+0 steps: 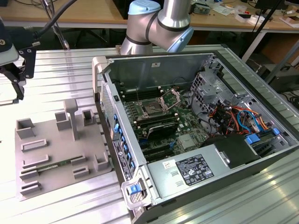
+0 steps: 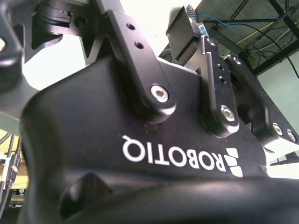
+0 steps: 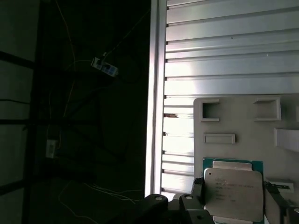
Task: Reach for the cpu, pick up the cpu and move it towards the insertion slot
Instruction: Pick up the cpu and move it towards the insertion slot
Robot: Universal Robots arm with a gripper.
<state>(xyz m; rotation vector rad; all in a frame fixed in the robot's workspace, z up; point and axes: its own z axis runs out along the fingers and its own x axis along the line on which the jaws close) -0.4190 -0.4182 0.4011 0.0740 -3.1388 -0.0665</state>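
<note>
In the first wrist view the cpu [image 3: 233, 190], a silvery square chip with a thin green rim, sits between my gripper [image 3: 233, 203]. A dark finger [image 3: 196, 195] stands close at each side, so the gripper is shut on the chip. It hangs near the left edge of the grey plastic tray [image 3: 243, 135]. In the exterior view my gripper [image 1: 16, 77] is at the far left, above the table and beside the tray [image 1: 60, 154]. The insertion slot [image 1: 152, 109] is a dark square socket with its metal bracket raised, inside the open computer case. The second wrist view shows the gripper's black body [image 2: 154, 140].
The open computer case [image 1: 196, 140] fills the exterior view's right, with its front wall [image 1: 117, 140] between tray and socket. A memory stick [image 1: 51, 165] lies in the tray. The table edge [image 3: 156, 93] drops to a dark floor with cables. The arm [image 1: 163, 21] rises behind the case.
</note>
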